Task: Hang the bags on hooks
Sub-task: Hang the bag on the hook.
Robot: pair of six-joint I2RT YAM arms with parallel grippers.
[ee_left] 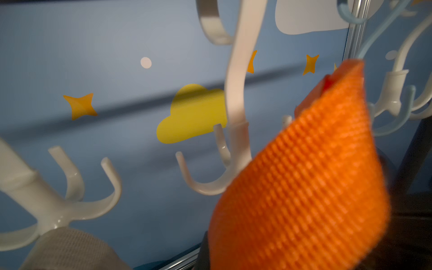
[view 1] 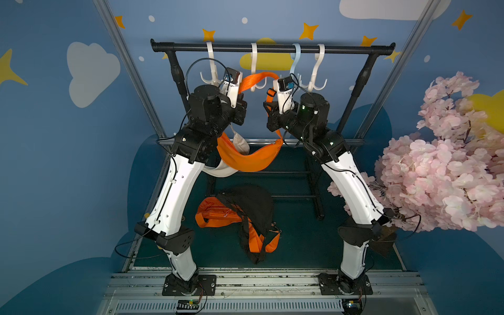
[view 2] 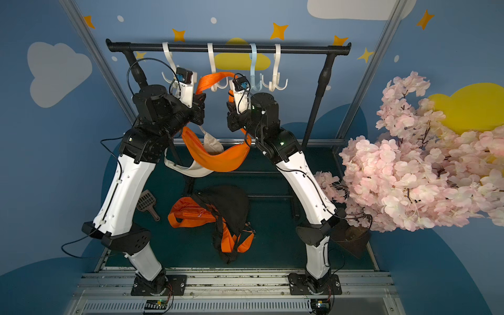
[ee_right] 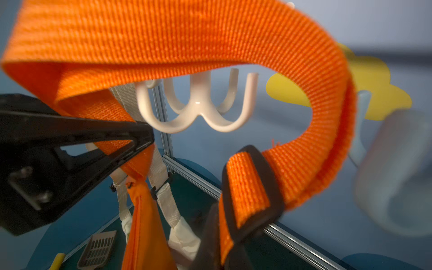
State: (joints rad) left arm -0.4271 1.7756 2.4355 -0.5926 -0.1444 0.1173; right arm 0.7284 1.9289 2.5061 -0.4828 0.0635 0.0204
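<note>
Blue wall (view 1: 41,169) w/ rack (view 1: 272,49); cream bag (view 1: 240,143) by orange bag (view 1: 246,161).

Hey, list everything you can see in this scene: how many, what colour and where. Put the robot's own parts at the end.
rail: one, black, across the back, up high
hooks: four, three white and one light blue, hanging from the rail
held bag: one, orange, dangling between the two arms
strap: one, orange, arcing up from the held bag to the height of the hooks
cream bag: one, cream, hanging behind the held bag
floor bags: two, one orange and one black, heaped together on the floor
scoop: one, dark grey, on the floor by the left arm
blossom tree: one, pink, at the right edge
left gripper: one, black, shut on the strap
right gripper: one, black, shut on the strap near its buckle
</note>
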